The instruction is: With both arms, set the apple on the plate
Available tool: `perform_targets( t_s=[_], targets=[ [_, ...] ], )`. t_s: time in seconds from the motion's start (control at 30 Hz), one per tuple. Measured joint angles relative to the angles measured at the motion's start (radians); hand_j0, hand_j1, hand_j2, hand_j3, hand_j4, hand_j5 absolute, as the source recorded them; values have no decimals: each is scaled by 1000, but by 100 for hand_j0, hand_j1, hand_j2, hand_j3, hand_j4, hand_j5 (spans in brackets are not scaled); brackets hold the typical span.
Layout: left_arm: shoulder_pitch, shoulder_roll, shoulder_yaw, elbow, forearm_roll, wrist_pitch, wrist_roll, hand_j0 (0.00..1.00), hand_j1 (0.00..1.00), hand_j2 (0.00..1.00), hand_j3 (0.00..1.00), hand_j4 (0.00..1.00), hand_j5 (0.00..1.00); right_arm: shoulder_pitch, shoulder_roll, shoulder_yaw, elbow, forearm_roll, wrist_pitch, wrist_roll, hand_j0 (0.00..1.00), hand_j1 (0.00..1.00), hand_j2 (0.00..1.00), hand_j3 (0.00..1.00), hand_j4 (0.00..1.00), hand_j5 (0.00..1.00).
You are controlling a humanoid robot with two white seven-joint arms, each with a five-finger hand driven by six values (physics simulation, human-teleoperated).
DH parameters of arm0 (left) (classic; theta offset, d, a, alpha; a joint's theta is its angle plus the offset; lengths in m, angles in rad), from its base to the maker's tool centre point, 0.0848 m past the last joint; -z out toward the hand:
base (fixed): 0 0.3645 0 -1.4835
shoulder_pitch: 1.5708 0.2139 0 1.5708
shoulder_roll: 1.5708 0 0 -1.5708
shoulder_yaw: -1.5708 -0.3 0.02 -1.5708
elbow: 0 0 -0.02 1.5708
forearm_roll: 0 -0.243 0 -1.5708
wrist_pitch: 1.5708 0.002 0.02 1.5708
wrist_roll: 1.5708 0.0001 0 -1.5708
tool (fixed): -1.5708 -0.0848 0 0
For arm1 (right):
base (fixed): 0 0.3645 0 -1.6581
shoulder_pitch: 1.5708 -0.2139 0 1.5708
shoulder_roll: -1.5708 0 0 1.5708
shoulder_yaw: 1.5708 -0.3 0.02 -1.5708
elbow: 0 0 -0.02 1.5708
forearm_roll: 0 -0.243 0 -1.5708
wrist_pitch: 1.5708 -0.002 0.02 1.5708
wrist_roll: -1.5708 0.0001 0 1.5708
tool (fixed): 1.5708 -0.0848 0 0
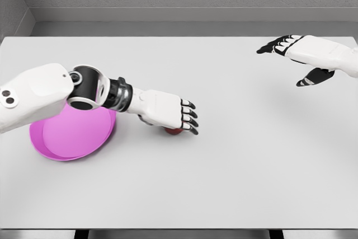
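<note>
The left hand lies palm down just right of the pink plate, its forearm crossing over the plate's upper rim. A sliver of red apple peeks out under the fingers, resting on the table right of the plate and not on it. The fingers look fairly straight and draped over the fruit; whether they actually grip it I cannot tell, since the palm hides most of it. I'd guess the hand sits on top that way to cup the apple from above before closing.

The right hand hangs far from the plate, toward the table's far right corner, fingers spread and holding nothing, thumb dangling beneath. It seems to be waiting its turn, kept well clear so the two arms don't tangle
</note>
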State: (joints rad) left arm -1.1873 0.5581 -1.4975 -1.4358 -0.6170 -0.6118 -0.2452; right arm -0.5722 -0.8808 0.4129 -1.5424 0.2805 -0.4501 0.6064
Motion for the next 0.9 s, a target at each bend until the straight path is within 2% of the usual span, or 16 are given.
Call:
perform_targets(
  t_s=[0.07,0.1,0.17,0.3,0.47,0.53,0.57,0.67,0.73,0.9],
  targets=[
    [0,-5,-1,5,-2,0,-1,89,89,89,89,89,89,0,0,0,0,0,0,0,100,100,100,100,100,100],
    [0,-6,-2,7,-2,0,-8,76,76,76,76,76,76,0,0,0,0,0,0,0,100,100,100,100,100,100],
    [0,-8,-3,9,-3,0,-19,65,65,65,65,65,65,0,0,0,1,0,0,0,100,100,100,100,100,100],
    [0,-9,-5,10,-3,0,-30,57,57,57,57,57,57,-2,0,0,1,0,0,0,100,100,100,100,100,100],
    [0,-9,-4,11,-13,1,-34,36,36,36,36,36,36,0,0,0,1,0,0,0,100,100,100,100,100,100],
    [0,-9,-4,11,-21,2,-34,33,33,33,33,33,33,0,0,0,0,0,0,0,100,100,100,100,100,100],
    [0,-9,-4,11,-24,2,-34,28,28,28,28,28,28,0,0,0,0,0,0,0,100,100,100,100,100,100],
    [0,-8,-4,11,-26,2,-33,25,25,25,25,25,25,0,0,0,1,0,0,0,100,100,100,100,100,100],
    [0,-7,-4,11,-24,1,-32,17,17,17,17,17,17,2,0,0,2,0,0,0,100,100,100,100,100,100],
    [3,1,13,9,-13,1,-28,7,7,7,7,7,7,2,0,1,8,1,1,0,100,100,100,100,100,100]
  ],
)
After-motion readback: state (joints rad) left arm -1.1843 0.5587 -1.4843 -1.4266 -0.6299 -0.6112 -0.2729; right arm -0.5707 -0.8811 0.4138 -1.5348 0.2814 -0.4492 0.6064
